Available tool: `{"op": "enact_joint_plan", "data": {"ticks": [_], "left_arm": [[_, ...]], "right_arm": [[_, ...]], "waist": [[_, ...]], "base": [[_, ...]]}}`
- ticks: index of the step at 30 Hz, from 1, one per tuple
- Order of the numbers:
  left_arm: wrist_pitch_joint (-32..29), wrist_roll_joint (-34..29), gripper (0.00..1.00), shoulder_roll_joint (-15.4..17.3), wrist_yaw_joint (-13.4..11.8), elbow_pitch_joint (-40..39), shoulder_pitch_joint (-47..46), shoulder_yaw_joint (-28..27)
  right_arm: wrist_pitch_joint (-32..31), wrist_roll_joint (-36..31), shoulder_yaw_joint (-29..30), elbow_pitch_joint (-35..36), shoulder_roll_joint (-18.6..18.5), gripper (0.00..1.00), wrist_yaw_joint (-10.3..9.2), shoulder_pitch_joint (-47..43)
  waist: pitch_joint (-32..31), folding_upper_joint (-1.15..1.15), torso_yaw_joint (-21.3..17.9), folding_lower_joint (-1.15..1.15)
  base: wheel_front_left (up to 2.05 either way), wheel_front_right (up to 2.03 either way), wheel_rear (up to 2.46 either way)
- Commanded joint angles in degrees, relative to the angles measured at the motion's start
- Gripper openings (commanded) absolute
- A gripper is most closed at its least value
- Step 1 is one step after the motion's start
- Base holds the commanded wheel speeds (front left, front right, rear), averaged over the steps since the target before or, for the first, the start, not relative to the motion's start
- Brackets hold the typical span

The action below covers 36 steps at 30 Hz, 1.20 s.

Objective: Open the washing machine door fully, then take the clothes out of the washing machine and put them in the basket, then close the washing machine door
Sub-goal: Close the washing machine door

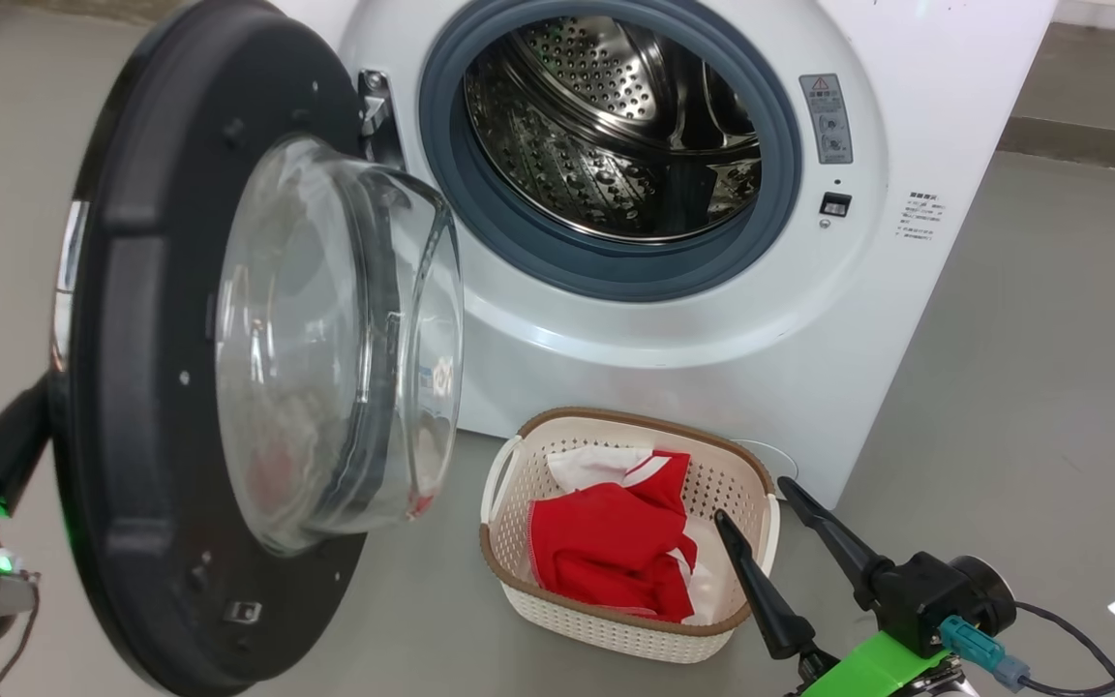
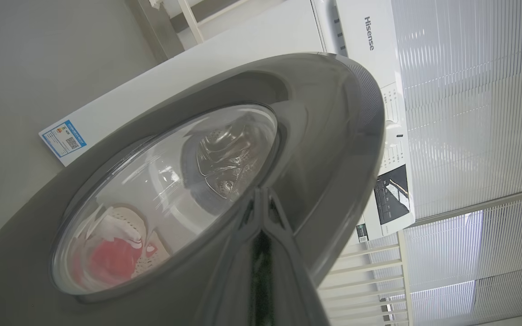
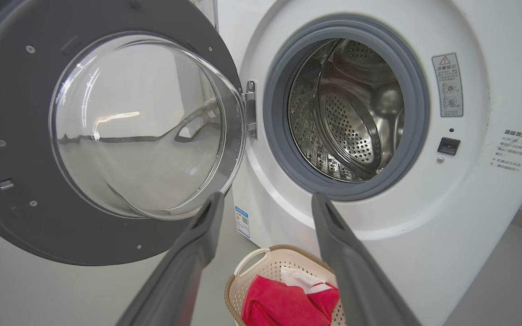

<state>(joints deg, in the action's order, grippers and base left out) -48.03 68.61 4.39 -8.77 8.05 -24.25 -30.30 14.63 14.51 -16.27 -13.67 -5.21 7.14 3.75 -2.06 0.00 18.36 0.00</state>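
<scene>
Evidently the washing machine door [image 1: 132,387] stands wide at the left, the drum [image 1: 616,126] of the washing machine [image 1: 712,368] looks empty and the clothes [image 1: 606,542] lie in the basket [image 1: 616,634] near its foot — only closing seems left, with the right gripper [image 1: 754,500] spread above the basket and the left gripper [image 2: 261,194] pinched together, empty, behind the door

Clothes [image 1: 606,547] in basket [image 1: 616,634] just before washer [image 1: 712,339], door [image 1: 132,407] to L

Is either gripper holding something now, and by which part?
Nothing is held. The right gripper is open and empty near the basket; the left gripper is shut, tips against the outer rim of the washing machine door.
</scene>
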Motion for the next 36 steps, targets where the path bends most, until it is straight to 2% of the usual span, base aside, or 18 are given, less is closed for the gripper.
{"op": "enact_joint_plan", "data": {"ticks": [1, 15, 36], "left_arm": [[-1.29, 0.75, 0.0, 0.74, -0.46, -2.57, 0.2, 0.01], [-1.29, 3.1, 0.0, -1.19, -2.1, -5.92, 3.08, 4.45], [6.53, 12.97, 0.0, -1.5, -3.61, -8.76, 8.53, 14.93]], "right_arm": [[0.37, -0.43, -0.99, 1.26, 0.04, 1.0, 0.35, 1.9], [0.37, -0.43, -1.1, 1.07, 0.32, 1.0, 0.35, 1.86], [0.37, -0.22, -1.57, 0.91, 0.46, 1.0, 0.35, 2.17]], "waist": [[-0.03, 0.0, -0.06, 0.0], [0.04, 0.0, -0.77, 0.0], [0.53, 0.0, -4.62, 0.0]], "base": [[0.0, 0.0, 0.0], [0.0, 0.0, 0.0], [0.0, 0.0, 0.0]]}}
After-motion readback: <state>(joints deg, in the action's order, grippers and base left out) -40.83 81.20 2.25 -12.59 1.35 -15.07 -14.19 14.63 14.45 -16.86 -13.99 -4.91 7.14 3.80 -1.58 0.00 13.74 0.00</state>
